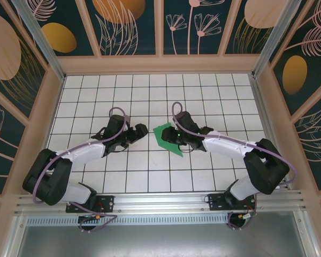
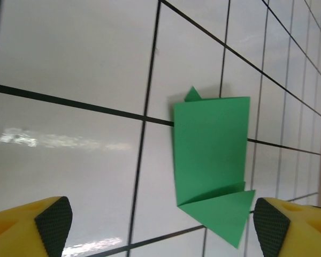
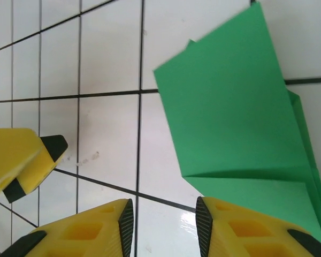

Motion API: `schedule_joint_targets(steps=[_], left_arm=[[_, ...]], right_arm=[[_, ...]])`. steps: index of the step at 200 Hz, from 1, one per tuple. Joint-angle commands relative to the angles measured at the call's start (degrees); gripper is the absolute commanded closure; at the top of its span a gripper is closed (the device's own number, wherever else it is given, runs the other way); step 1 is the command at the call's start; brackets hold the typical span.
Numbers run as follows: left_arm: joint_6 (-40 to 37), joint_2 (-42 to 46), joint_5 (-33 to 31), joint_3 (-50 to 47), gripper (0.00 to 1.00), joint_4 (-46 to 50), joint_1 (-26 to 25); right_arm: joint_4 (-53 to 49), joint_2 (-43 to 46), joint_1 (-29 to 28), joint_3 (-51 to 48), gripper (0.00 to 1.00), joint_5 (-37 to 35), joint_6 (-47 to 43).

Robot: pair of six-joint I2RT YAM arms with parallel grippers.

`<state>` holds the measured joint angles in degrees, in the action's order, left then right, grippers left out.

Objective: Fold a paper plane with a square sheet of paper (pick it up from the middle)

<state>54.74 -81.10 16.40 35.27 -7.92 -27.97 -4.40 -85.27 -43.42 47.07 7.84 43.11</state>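
The square sheet of paper is green and lies flat on the tiled table, folded into a wedge with a triangular flap at one end. My left gripper hovers just left of it, jaws wide open; in the left wrist view the paper lies ahead of and between the fingertips. My right gripper is at the paper's right side, open with bare tile between its pads. Its right finger overlaps the edge of the green sheet.
White grid-tiled tabletop with wooden side walls and a metal rail along the near edge. The left gripper's yellow finger shows close by in the right wrist view, so the two grippers are about one tile apart.
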Motion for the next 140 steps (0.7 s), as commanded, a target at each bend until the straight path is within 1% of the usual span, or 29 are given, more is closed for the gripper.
schedule_joint_targets(steps=[1, 31, 49, 73, 102, 119, 140], left_arm=[[3.7, -1.33, 5.39, -0.37, 0.14, -5.93, -0.43], [6.66, -3.46, 5.54, 0.71, 0.22, -6.48, -2.59], [9.26, -4.94, 5.04, 1.1, 0.28, -6.24, -4.43], [11.87, -7.73, 5.49, 2.38, 0.3, -6.81, -7.06], [14.42, -11.1, 6.18, 4.14, 0.32, -8.36, -9.57], [15.43, -11.59, 5.36, 4.6, 0.33, -8.2, -10.07], [16.09, -12.24, 6.17, 5.45, 0.34, -8.66, -10.34]], right_arm=[[2.67, 0.12, 0.83, -3.41, 0.62, 1.67, 1.89], [5.61, -1.27, 3.38, -5.55, 0.65, 3.21, 1.54], [7.87, -2.26, 5.1, -6.37, 0.65, 4.81, 1.19], [8.52, -3.87, 7.21, -6.37, 0.65, 6.17, 1.14], [10.51, -4.38, 9.55, -8.67, 0.65, 9.32, 1.0], [10.95, -4.46, 10.44, -9.1, 0.65, 10.7, 0.64], [10.84, -5.06, 10.93, -9.06, 0.66, 11.34, -0.11]])
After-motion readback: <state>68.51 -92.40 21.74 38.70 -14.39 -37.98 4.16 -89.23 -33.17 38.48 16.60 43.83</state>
